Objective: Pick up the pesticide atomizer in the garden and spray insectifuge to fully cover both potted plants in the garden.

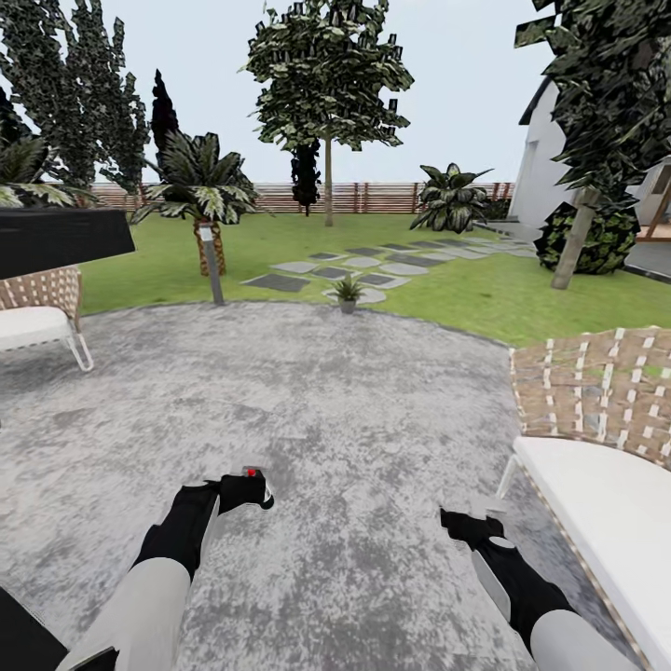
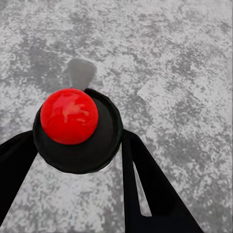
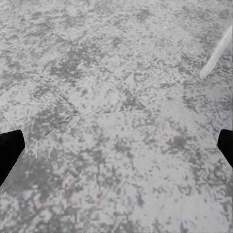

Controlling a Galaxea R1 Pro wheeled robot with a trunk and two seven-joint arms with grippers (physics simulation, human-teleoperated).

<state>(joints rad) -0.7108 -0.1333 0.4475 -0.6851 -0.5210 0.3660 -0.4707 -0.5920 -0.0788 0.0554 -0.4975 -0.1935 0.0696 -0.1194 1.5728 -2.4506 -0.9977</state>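
My left gripper [image 1: 248, 488] hangs low over the round grey patio [image 1: 308, 391], shut on the pesticide atomizer [image 1: 252, 474]. In the head view just the atomizer's pale head with its red spot pokes out of the black fingers. The left wrist view looks down on the atomizer [image 2: 69, 115], a red ball on a dark round top, held in the left gripper [image 2: 77, 145] between two black fingers [image 2: 145, 189]. One potted plant [image 1: 348, 294] stands at the patio's far edge by the stepping slabs. My right gripper [image 1: 463, 522] is open and empty; the right wrist view has this gripper [image 3: 116, 148] spread wide over paving.
A grey bollard lamp [image 1: 212, 263] stands at the patio's far left edge, before a palm [image 1: 200, 191]. Woven chairs with white cushions flank me, one on the left [image 1: 37, 312] and one close on the right [image 1: 596, 438]. Lawn, stepping slabs [image 1: 373, 270] and a wooden fence lie beyond.
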